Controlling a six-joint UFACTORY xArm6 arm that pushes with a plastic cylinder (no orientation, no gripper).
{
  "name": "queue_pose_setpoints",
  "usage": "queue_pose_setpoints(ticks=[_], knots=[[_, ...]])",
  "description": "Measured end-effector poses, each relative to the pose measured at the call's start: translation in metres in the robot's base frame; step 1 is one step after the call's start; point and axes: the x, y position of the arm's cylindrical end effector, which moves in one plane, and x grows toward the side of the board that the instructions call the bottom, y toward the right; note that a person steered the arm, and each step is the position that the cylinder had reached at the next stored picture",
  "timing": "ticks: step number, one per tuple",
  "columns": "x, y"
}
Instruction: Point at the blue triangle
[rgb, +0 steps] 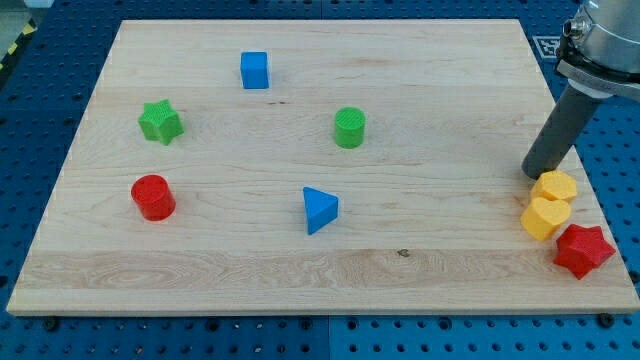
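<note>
The blue triangle (320, 210) lies on the wooden board (300, 270), a little below the board's middle. My tip (535, 174) rests at the board's right edge, far to the right of the triangle and slightly higher in the view. The tip stands just above and left of a yellow block (556, 187), close to it or touching it.
A second yellow block (545, 218) and a red star (583, 250) sit at the bottom right. A blue cube (255, 70) is at the top, a green cylinder (349, 128) near the middle, a green star (160, 122) and a red cylinder (153, 197) at the left.
</note>
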Motion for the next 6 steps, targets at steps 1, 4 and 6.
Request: queue_pose_setpoints(ticks=[1, 4, 6], knots=[[-0.014, -0.036], [-0.011, -0.225], [0.04, -0.302]])
